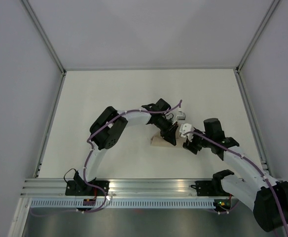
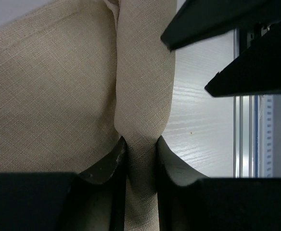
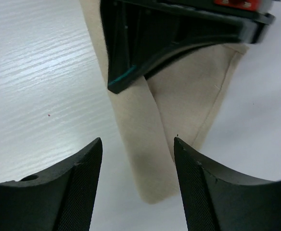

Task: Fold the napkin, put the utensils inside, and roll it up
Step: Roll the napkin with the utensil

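1. Napkin (image 1: 158, 142) as a narrow tan bundle near the middle of the desk (image 1: 109, 94), somewhat closer to the near edge than to the far one.
2. Pinching a raised ridge of that cloth with the left gripper (image 2: 140, 142), jaws drawn narrow onto the fabric. Probably done to stop the fold from springing open.
3. Hanging partly open with the right gripper (image 3: 138, 166) just over the bundle's end, gripping nothing. Judged ready to take or tuck that end, though contact with the cloth cannot be told.
4. Seen from above only: both arms converging on the bundle, grippers close together and masking much of it.
5. Seen from the left wrist only: the pinch itself, with weave gathered between the pads.
6. Seen from the right wrist only: a hemmed edge and overlapped layers at the free end.
7. No fork visible in any view; whether it is wrapped inside cannot be told.
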You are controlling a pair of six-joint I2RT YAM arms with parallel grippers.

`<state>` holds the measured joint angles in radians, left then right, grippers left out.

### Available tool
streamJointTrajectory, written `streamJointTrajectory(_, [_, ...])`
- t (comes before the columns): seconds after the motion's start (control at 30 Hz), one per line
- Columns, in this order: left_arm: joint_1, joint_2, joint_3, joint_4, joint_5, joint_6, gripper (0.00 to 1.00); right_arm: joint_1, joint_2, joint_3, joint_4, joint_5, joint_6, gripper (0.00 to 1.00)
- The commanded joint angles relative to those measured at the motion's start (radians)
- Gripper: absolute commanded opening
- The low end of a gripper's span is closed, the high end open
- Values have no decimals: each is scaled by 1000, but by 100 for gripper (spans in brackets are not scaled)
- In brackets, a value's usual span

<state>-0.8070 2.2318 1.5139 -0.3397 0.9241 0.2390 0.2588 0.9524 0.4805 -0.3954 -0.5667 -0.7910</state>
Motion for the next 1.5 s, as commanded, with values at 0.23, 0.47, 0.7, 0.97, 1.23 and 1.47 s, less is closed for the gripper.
streamJointTrajectory(0.23, [2,123,40,-176,10,-63,4,322,75,-103,331,373,19,68])
streamJointTrajectory(0.47, [6,132,54,-194,22,-60,8,405,177,-125,386,468,9,58])
streamJointTrajectory(0.7, [9,97,60,-197,38,-47,40,408,204,-117,353,469,10,26])
streamJointTrajectory(0.97, [38,6,104,-173,42,-89,49,408,216,-66,221,410,15,16])
streamJointTrajectory(1.23, [129,-159,7,-47,-11,-159,49,389,282,21,89,314,30,13])
streamJointTrajectory(1.47, [164,-423,-251,249,-206,-294,50,272,426,168,-57,151,-4,11])
